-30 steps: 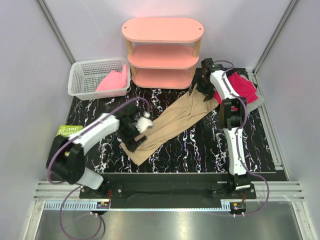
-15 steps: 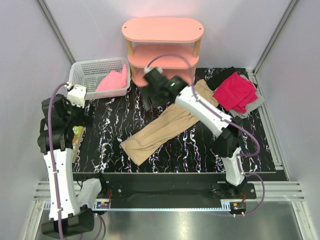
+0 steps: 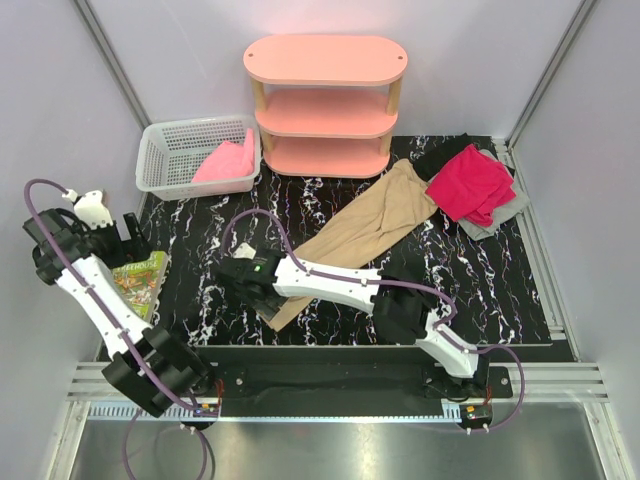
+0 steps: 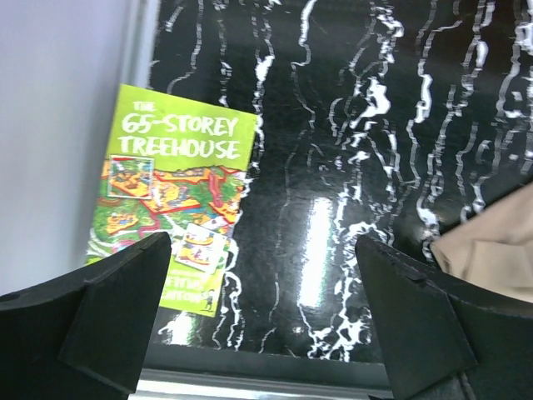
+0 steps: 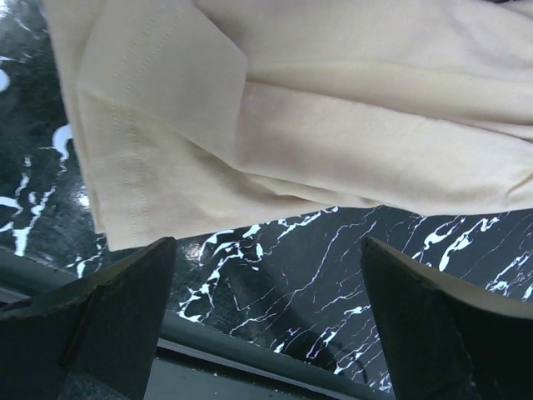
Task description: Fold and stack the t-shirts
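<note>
A long tan t-shirt (image 3: 355,235) lies folded in a diagonal strip across the black marbled table (image 3: 400,310). The magenta-red t-shirt (image 3: 472,183) sits at the back right on a grey one (image 3: 500,217) and a black one (image 3: 447,152). A light pink t-shirt (image 3: 225,162) lies in the basket. My right gripper (image 3: 245,280) reaches across to the strip's near-left end and stands open just short of the tan t-shirt's hem (image 5: 275,117), nothing between its fingers (image 5: 265,250). My left gripper (image 3: 118,235) hangs open at the far left over a book; the tan t-shirt's corner (image 4: 491,250) shows at its right.
A white mesh basket (image 3: 180,148) stands at the back left and a pink three-tier shelf (image 3: 325,100) at the back centre. A green picture book (image 3: 140,280) (image 4: 171,208) lies by the table's left edge. The table's front rail (image 5: 250,354) runs just below the right gripper.
The left arm has left the tan t-shirt's end and swung out to the far left over the book. The right arm has swept from the back right to the strip's near-left end.
</note>
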Controlling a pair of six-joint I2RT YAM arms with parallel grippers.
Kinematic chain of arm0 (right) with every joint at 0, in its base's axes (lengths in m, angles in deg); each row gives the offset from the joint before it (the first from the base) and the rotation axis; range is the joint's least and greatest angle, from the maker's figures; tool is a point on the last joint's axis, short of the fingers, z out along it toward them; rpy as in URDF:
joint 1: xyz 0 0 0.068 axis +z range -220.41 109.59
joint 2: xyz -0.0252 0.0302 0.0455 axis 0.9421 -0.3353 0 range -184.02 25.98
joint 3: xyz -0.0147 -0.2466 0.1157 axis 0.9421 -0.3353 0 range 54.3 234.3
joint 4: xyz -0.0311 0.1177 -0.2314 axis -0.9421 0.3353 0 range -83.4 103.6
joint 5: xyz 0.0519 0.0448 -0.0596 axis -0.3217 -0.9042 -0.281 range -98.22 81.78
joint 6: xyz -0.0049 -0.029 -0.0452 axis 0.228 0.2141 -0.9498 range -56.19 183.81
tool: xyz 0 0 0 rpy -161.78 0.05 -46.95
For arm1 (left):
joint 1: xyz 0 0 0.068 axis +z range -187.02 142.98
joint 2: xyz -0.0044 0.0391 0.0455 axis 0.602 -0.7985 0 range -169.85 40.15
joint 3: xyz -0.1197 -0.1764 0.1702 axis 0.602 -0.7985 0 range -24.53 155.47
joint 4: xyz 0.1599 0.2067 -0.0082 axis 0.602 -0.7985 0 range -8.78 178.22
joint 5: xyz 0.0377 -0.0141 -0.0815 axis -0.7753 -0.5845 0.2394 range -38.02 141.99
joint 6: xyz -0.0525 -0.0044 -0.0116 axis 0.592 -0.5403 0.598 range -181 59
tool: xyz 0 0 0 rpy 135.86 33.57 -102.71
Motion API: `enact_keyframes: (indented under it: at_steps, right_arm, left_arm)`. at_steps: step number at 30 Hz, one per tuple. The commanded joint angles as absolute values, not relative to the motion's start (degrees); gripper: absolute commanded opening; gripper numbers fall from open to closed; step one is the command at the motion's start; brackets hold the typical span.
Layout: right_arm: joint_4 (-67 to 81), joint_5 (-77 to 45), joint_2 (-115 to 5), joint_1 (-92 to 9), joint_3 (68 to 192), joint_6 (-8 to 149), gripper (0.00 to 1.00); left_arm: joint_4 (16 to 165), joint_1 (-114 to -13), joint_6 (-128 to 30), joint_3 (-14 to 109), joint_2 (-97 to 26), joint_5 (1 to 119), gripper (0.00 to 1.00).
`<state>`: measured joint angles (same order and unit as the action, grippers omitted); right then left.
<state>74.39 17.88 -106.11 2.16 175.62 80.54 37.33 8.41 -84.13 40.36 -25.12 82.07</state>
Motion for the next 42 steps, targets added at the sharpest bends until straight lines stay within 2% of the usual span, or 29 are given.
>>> enact_keyframes:
  at_steps: [1, 8, 12, 18, 27, 29, 34, 42]
  right_arm:
    - [74.7, 21.0, -106.9, 3.9, 180.1, 82.6, 1.00]
    - [73.7, 16.4, -113.0, 4.4, 186.6, 82.4, 0.98]
    - [74.8, 15.5, -117.2, 5.0, 192.7, 82.1, 0.96]
    - [74.9, 13.0, -120.9, 6.1, 196.0, 82.2, 0.94]
    - [74.8, 12.0, -124.3, 6.5, 197.9, 82.0, 0.90]
    - [74.5, 11.9, -125.2, 6.4, 198.2, 82.0, 0.88]
    - [74.5, 10.6, -125.6, 5.1, 195.1, 82.3, 0.68]
    - [70.3, 5.4, -122.9, 2.5, 185.8, 84.7, 0.53]
  left_arm:
    - [35.7, 9.7, -86.7, 43.2, -26.1, 91.2, 0.99]
    - [35.1, 12.1, -87.0, 44.1, -27.6, 93.6, 0.99]
    - [32.9, 15.3, -87.6, 47.4, -32.8, 97.9, 0.99]
    - [30.3, 16.5, -90.5, 48.3, -37.5, 99.7, 0.99]
    - [29.8, 16.4, -92.9, 46.9, -36.8, 99.3, 0.98]
    - [29.7, 16.3, -93.5, 46.6, -36.1, 99.2, 0.98]
    - [29.7, 16.5, -94.4, 46.0, -35.7, 98.2, 0.98]
    - [29.7, 16.5, -94.6, 45.9, -36.1, 97.8, 0.98]
